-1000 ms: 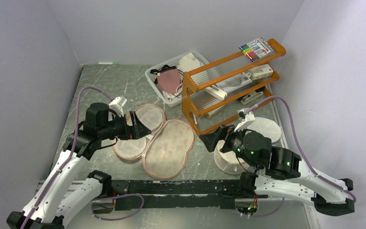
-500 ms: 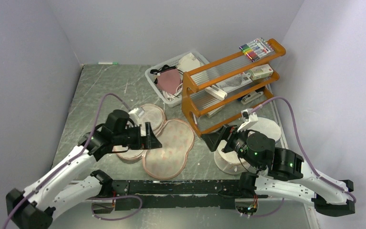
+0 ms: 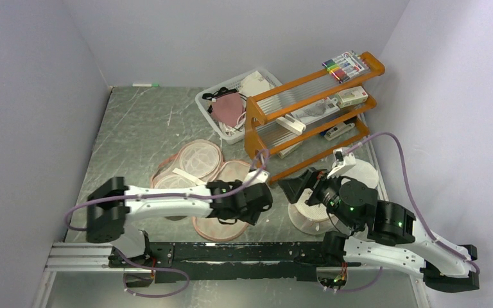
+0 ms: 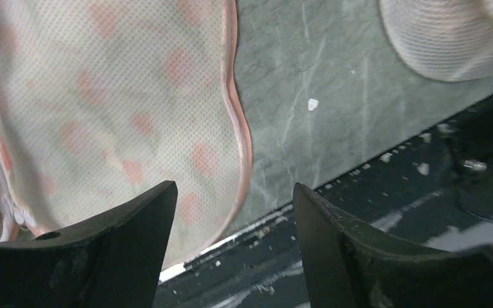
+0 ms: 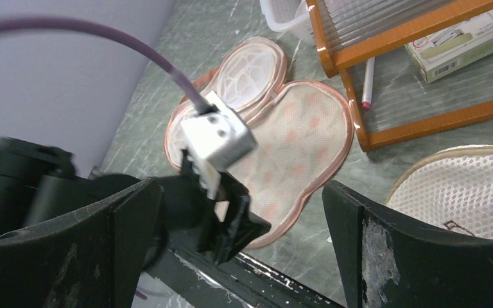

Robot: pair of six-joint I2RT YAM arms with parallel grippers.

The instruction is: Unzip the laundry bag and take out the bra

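Observation:
The laundry bag (image 3: 234, 186) lies flat on the table as two peach lobed halves side by side, the right one flower-printed. It also shows in the left wrist view (image 4: 103, 96) and the right wrist view (image 5: 295, 141). My left gripper (image 3: 247, 215) is open and empty, low over the bag's near right edge (image 4: 233, 192); the right wrist view shows it too (image 5: 231, 218). My right gripper (image 3: 295, 188) is open and empty, right of the bag (image 5: 241, 192). A dusty pink pouch with dark cords lies in the white basket (image 3: 266, 76) at the back.
An orange rack (image 3: 308, 109) with pens and boxes stands right of the basket. A white mesh drum (image 3: 314, 215) sits under my right arm and shows in both wrist views (image 4: 449, 38) (image 5: 481, 186). A black rail (image 3: 231, 253) runs along the near table edge.

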